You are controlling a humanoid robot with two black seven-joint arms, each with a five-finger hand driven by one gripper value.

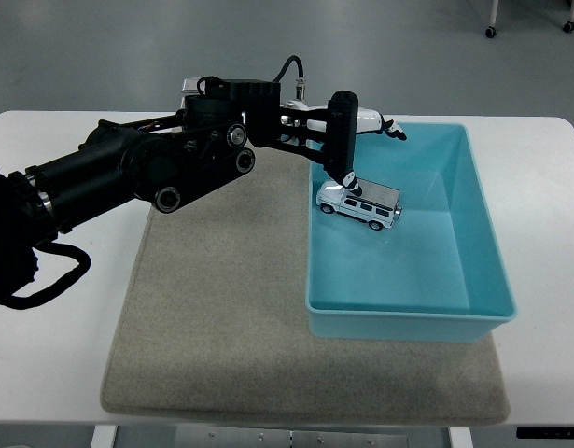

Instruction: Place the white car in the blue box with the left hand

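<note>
Car (360, 203): white body, dark windows and tyres. Box (473, 233): plain light blue; mat (212, 317): grey-beige, unpatterned; desk (44, 355): white. Left robot hand (352, 140): black with white and black-striped fingers.

A grey mat (221, 317) lies on the white table (53, 373).

A single head view looks forward and down from high on the robot's side. The white counter (548, 187) fills most of the frame, its near edge along the bottom and its far edge across the upper part, with grey floor (128, 47) beyond at the top. It stands at middle distance; no second view is given.
</note>
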